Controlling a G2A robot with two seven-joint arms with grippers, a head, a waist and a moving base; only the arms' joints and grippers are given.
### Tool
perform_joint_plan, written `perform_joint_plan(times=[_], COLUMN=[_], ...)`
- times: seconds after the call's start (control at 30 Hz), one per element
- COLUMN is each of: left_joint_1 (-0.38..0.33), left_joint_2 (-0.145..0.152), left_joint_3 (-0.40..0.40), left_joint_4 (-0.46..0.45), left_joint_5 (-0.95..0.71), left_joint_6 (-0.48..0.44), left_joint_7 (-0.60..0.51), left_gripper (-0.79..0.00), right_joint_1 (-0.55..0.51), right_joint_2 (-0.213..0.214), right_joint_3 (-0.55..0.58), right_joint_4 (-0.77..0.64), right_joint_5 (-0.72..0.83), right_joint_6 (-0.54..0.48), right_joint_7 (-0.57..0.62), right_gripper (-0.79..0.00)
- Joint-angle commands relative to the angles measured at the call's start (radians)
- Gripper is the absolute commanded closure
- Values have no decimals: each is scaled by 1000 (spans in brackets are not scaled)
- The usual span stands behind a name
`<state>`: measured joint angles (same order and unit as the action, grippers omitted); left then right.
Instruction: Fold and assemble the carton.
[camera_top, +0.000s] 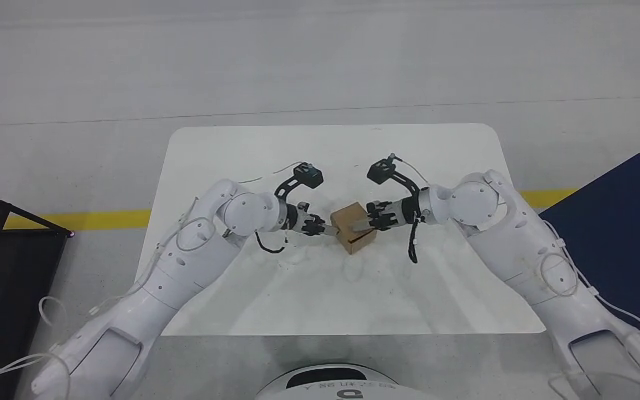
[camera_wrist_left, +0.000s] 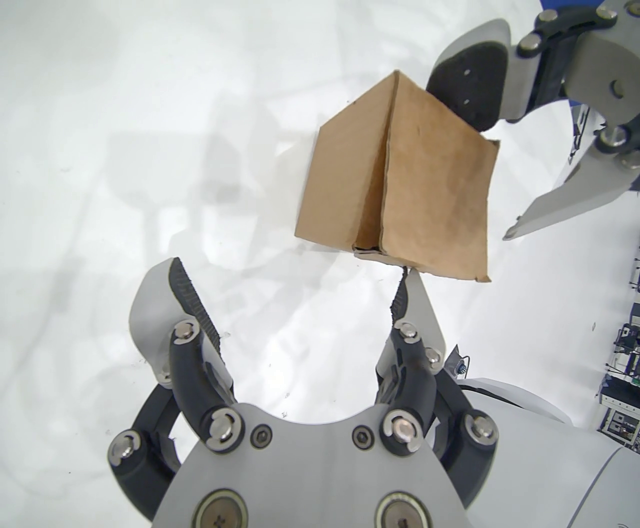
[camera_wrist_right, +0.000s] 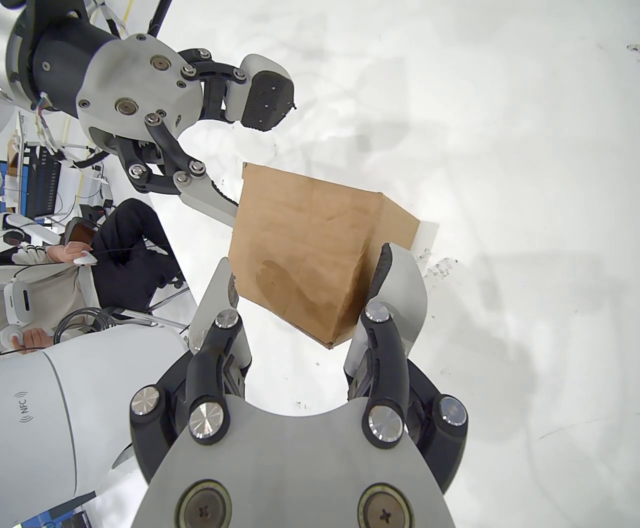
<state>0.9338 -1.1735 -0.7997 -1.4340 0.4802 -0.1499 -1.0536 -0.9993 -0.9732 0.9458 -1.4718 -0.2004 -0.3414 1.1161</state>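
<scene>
A small brown corrugated-cardboard carton (camera_top: 351, 228) is near the middle of the white rectangular tabletop (camera_top: 250, 160), between the two arms. It is folded into a box shape and tilted, with one corner pointing at the right wrist camera. A vertical seam where two panels meet faces the left wrist camera. Whether its underside rests on the tabletop or is lifted just off it cannot be told.

The right gripper (camera_wrist_right: 307, 277) straddles the carton. Its jaws are spread wide, one against the carton and the other clear of it, so the carton is not clamped between the dark pads (camera_wrist_right: 382, 265).

The left gripper (camera_wrist_left: 295, 287) is just beside the carton on the other side. Its jaws are apart and hold nothing. One ribbed fingertip (camera_wrist_left: 406, 292) touches the carton's lower edge below the seam, while the other stands clear over bare tabletop.
</scene>
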Motion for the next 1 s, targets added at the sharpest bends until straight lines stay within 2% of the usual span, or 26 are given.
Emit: perform_joint_plan(times=[0.0,0.57,0.67,0.97], left_joint_1=[-1,1,-3,-17], left_joint_2=[-1,-3,-6,-13], left_joint_3=[1,-3,2,14], left_joint_4=[-1,-6,0,17], left_joint_5=[0,-15,-18,-26], left_joint_6=[-1,-11,-10,-5], left_joint_7=[2,9,7,4], left_gripper=[-785,-785,-785,-785], right_joint_1=[2,14,11,3], right_joint_2=[0,-5,-5,-2], right_joint_3=[-2,-25,-22,-18], right_joint_4=[2,-4,-6,-18], right_joint_5=[0,-30,-30,-40], right_joint_6=[6,29,29,34], right_joint_7=[5,9,5,2], right_gripper=[-523,-542,-520,-548])
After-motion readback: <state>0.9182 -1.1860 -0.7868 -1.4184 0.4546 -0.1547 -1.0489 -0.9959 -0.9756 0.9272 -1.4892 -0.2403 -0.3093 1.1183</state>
